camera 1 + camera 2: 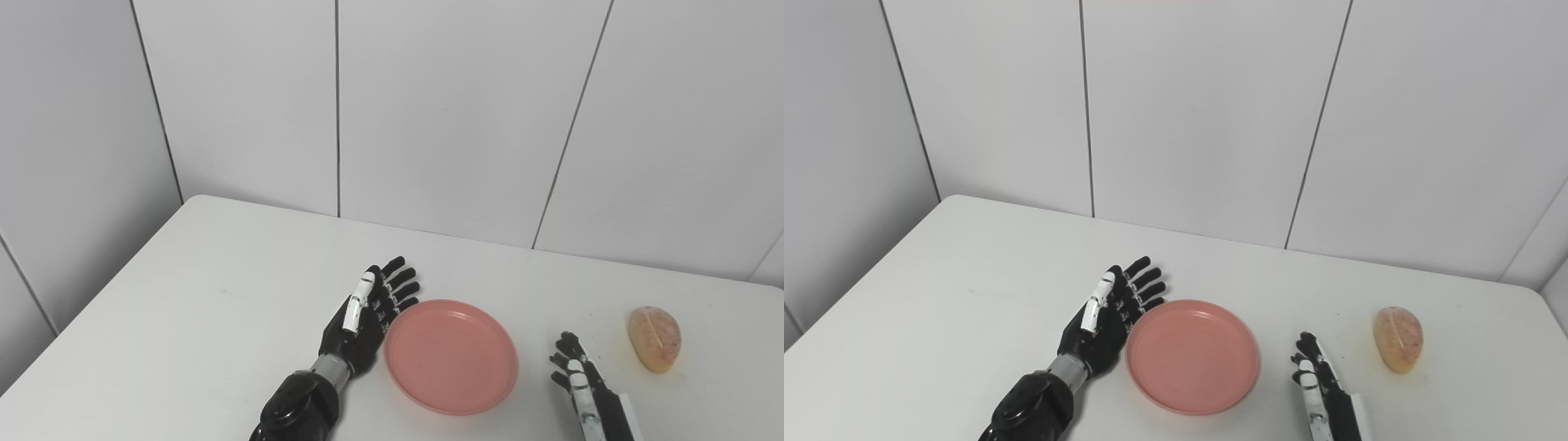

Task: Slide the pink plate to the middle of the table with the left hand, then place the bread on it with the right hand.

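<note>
Nearest the front edge of the worktop (202,269), the right robot hand (579,373) rests low with its fingers loosely apart, holding nothing, between the pink plate (451,355) and the bread (654,339) but touching neither. The plate lies flat and bare toward the front edge, roughly midway between the worktop's left and right edges as far as these views show. The left robot hand (370,312) stands on its edge just beside the plate's left rim, fingers stretched out and spread, gripping nothing; whether its palm actually touches the rim cannot be told. A little farther back and well toward the right edge sits the bread, alone on the bare surface, apart from the plate. Judging from this layout, the sliding step looks finished or nearly so, since the plate already sits about central. The second step is not yet done: the right robot hand must reach the bread, take hold of it, and set it on the plate.
</note>
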You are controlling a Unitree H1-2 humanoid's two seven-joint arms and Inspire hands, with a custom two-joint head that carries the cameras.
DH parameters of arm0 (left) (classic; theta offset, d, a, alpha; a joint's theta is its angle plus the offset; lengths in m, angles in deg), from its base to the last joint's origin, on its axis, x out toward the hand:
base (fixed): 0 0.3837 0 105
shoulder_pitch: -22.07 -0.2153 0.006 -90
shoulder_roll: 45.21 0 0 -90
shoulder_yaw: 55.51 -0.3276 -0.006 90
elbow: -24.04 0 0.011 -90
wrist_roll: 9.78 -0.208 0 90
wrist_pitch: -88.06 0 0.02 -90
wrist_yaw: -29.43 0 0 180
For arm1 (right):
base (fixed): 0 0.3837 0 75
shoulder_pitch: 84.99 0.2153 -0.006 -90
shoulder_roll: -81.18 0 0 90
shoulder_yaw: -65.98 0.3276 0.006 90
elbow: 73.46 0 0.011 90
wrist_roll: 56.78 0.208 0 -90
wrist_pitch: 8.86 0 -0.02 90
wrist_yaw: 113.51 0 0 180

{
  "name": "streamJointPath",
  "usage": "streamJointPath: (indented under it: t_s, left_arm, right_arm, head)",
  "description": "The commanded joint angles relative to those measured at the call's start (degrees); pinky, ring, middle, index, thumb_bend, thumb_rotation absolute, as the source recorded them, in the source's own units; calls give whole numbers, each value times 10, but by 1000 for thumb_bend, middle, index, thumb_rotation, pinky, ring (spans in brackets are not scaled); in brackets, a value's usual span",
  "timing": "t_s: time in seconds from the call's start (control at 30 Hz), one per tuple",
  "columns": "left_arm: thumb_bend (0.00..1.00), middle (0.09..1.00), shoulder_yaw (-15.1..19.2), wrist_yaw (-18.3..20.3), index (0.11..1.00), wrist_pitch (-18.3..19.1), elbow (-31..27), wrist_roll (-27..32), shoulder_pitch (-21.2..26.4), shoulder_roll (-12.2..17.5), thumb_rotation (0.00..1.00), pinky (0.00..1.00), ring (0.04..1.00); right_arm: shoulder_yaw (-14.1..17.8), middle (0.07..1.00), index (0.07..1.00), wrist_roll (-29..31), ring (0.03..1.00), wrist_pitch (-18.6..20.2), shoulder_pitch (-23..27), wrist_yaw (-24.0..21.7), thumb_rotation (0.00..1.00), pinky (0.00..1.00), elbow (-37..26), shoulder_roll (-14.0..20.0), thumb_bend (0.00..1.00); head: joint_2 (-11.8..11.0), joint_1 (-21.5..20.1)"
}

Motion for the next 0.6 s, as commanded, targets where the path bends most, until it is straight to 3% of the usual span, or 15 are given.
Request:
streamJointPath:
  t_s: [0.0,0.57]
  left_arm:
    - [346,898,-7,-7,885,31,-2,-11,-12,-4,1000,898,891]
    - [345,907,9,-14,891,21,4,-21,-14,-6,1000,906,903]
  right_arm:
    - [-1,916,915,-1,899,1,14,5,1000,871,-23,-4,258]
    - [-5,910,910,-15,894,18,11,7,1000,864,-38,-9,284]
  head:
    - [1,-3]
    - [7,-31]
